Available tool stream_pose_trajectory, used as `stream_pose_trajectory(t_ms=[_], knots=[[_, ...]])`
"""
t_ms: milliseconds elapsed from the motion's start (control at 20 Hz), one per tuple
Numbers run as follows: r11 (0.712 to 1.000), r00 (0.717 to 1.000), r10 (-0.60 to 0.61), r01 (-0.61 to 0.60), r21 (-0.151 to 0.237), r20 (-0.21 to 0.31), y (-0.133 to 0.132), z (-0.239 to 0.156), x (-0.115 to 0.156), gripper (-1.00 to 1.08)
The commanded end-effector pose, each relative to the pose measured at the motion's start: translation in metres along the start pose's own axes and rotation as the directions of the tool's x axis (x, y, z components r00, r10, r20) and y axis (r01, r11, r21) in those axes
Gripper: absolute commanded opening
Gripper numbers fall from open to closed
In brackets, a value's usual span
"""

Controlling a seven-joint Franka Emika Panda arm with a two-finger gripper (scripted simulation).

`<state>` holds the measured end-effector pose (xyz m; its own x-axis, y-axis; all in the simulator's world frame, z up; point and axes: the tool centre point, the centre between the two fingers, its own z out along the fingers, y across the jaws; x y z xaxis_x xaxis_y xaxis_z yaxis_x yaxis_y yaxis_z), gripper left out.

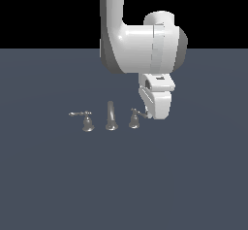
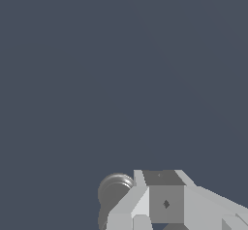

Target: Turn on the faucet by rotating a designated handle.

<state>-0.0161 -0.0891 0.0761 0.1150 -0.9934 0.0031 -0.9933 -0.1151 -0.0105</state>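
The faucet is a small shiny grey set on the dark floor, with a slim upright spout [image 1: 111,116] in its middle. The handle [image 1: 134,120] has a bell-shaped base and a short stubby lever; it stands on the exterior view's right of the spout. Its rounded base also shows in the wrist view [image 2: 114,190]. My gripper [image 1: 146,112] hangs low beside this handle, its fingers [image 2: 166,204] right at the tip of the lever. The fingers show no gap between them and nothing is held. The long-levered handle [image 1: 86,122] stands on the exterior view's left.
The white arm [image 1: 140,40] comes down from above, over and behind the faucet set. A flat dark blue-grey floor [image 1: 124,185] spreads all around the faucet.
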Motion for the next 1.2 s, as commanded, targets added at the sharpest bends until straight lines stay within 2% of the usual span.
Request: stream_pose_trajectory(t_ms=[0, 550, 600, 650, 1100, 1150], knots=[[1.000, 1.000, -0.002, 0.002, 0.000, 0.001, 0.002, 0.000, -0.004, -1.00], [1.000, 1.000, -0.002, 0.002, -0.010, 0.003, 0.029, -0.001, -0.042, -1.00], [1.000, 1.000, -0.002, 0.002, -0.010, 0.003, 0.029, -0.001, -0.042, -1.00], [0.999, 0.999, 0.033, -0.033, -0.009, -0.004, 0.030, 0.000, -0.020, -1.00], [1.000, 1.000, 0.000, 0.000, -0.010, 0.003, 0.016, -0.001, -0.082, -1.00], [1.000, 1.000, 0.000, 0.000, -0.010, 0.003, 0.016, -0.001, -0.082, -1.00]])
